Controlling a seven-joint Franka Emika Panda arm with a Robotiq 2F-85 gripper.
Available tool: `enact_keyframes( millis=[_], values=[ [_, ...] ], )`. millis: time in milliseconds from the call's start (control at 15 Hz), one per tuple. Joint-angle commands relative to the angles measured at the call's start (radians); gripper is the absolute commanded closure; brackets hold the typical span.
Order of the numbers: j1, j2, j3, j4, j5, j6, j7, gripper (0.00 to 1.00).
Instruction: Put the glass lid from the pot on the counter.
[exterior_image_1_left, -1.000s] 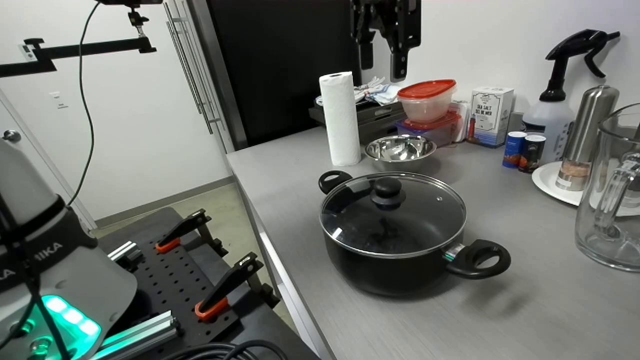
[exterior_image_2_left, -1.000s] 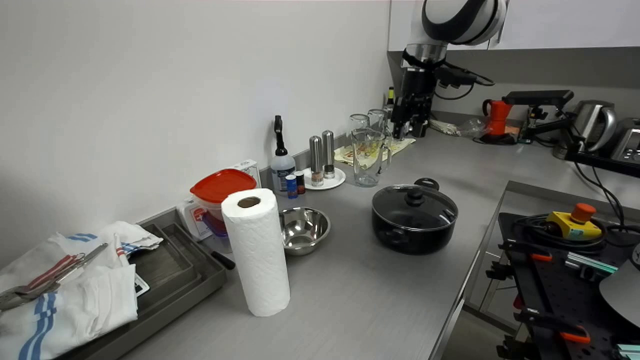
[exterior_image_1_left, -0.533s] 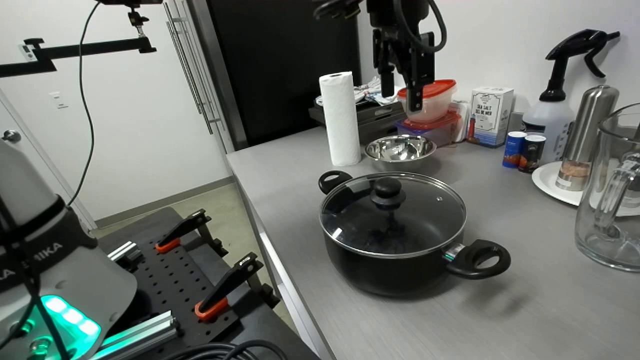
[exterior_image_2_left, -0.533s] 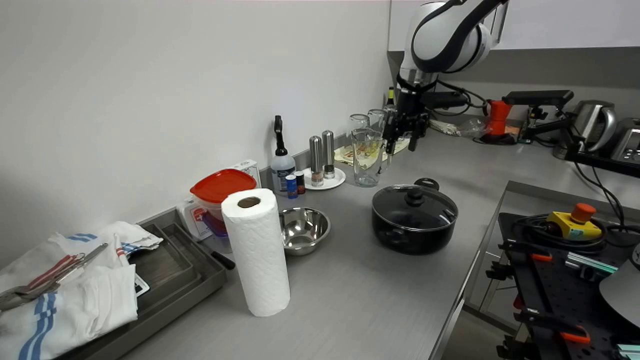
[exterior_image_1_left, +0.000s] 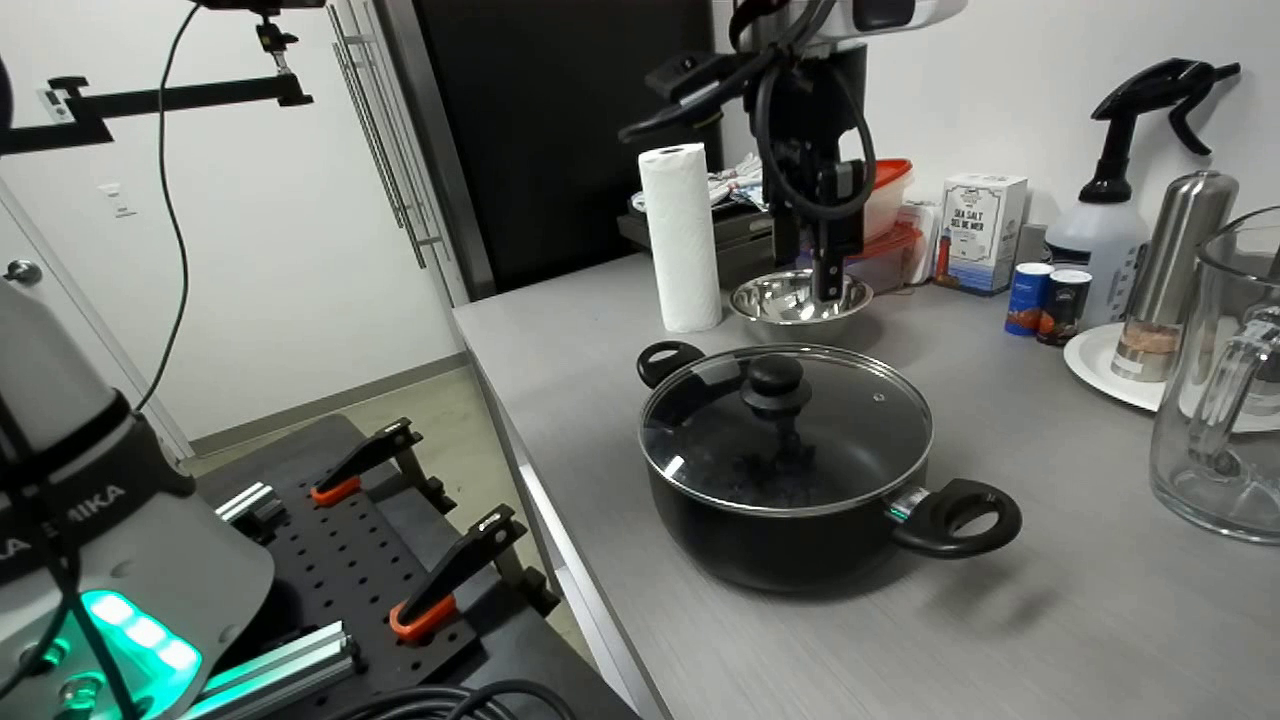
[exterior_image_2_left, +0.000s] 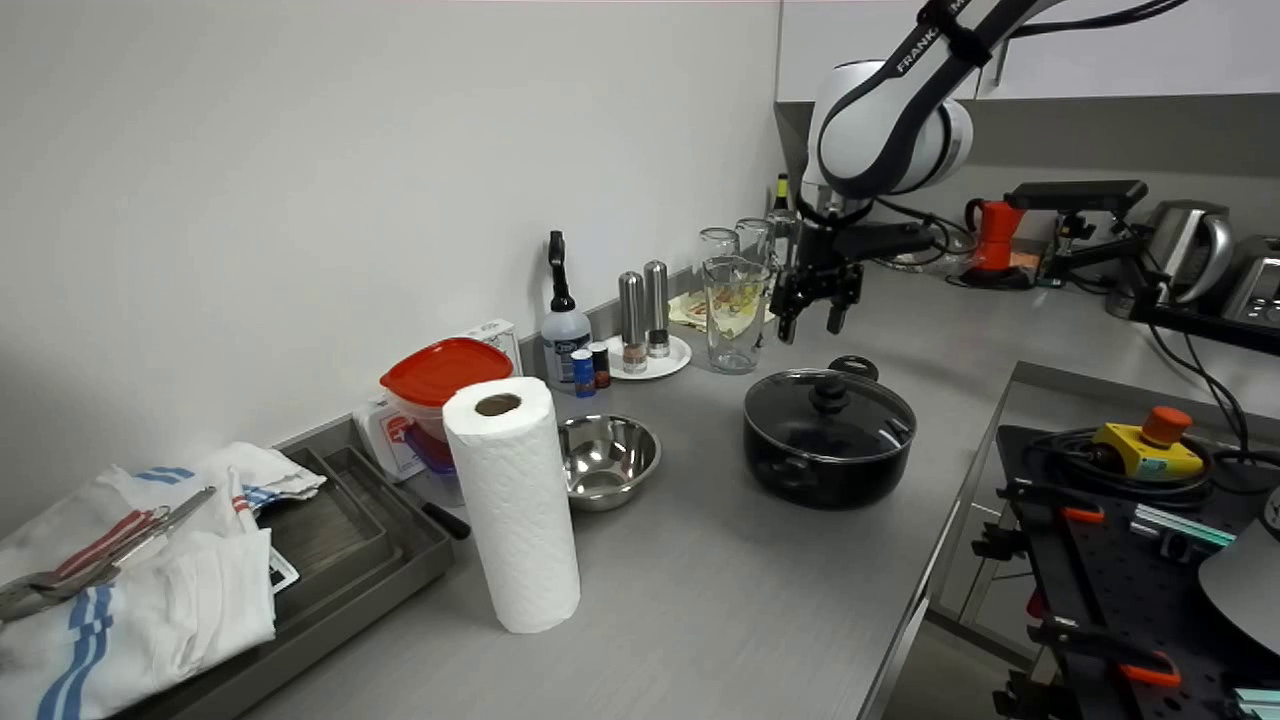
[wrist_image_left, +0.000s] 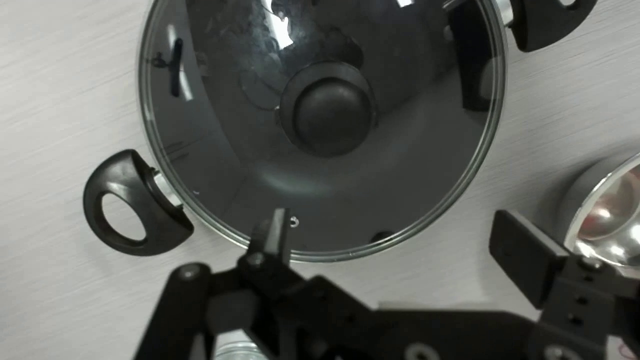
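Observation:
The clear glass lid (exterior_image_1_left: 850, 440) (exterior_image_2_left: 790, 410) (wrist_image_left: 410, 185) lies flat on the black pot (exterior_image_1_left: 770, 555) (exterior_image_2_left: 830, 485) (wrist_image_left: 162, 230), its black knob (exterior_image_1_left: 775, 374) (exterior_image_2_left: 829, 392) (wrist_image_left: 332, 116) upright in the middle. The pot stands on the grey counter (exterior_image_1_left: 1120, 620) (exterior_image_2_left: 720, 620) (wrist_image_left: 55, 95). My gripper (exterior_image_1_left: 808, 270) (exterior_image_2_left: 812, 328) (wrist_image_left: 392, 227) is open and empty, pointing down. It hangs above the pot and lid, off to the wall side of the knob, touching nothing. In the wrist view its fingers straddle the lid's rim, and the knob lies ahead of them.
A steel bowl (exterior_image_1_left: 770, 318) (exterior_image_2_left: 608, 465) and a paper towel roll (exterior_image_1_left: 682, 240) (exterior_image_2_left: 515, 510) stand near the pot. A glass pitcher (exterior_image_1_left: 1225, 440) (exterior_image_2_left: 733, 315), spray bottle (exterior_image_1_left: 1090, 240) (exterior_image_2_left: 566, 335) and white plate (exterior_image_1_left: 1090, 370) (exterior_image_2_left: 660, 369) stand along the wall.
My gripper has come down from high above the counter towards the pot and lid, staying open. The lid, the pot and the other things have not moved.

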Motion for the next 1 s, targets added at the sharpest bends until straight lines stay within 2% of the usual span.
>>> enact_keyframes(
  millis=[0, 467, 933],
  values=[
    [-0.002, 0.032, -0.005, -0.021, 0.007, 0.043, 0.040, 0.00],
    [0.000, 0.067, -0.008, -0.074, 0.005, 0.088, 0.062, 0.00],
    [0.004, 0.124, -0.006, -0.048, 0.011, 0.111, 0.087, 0.00]
  ],
)
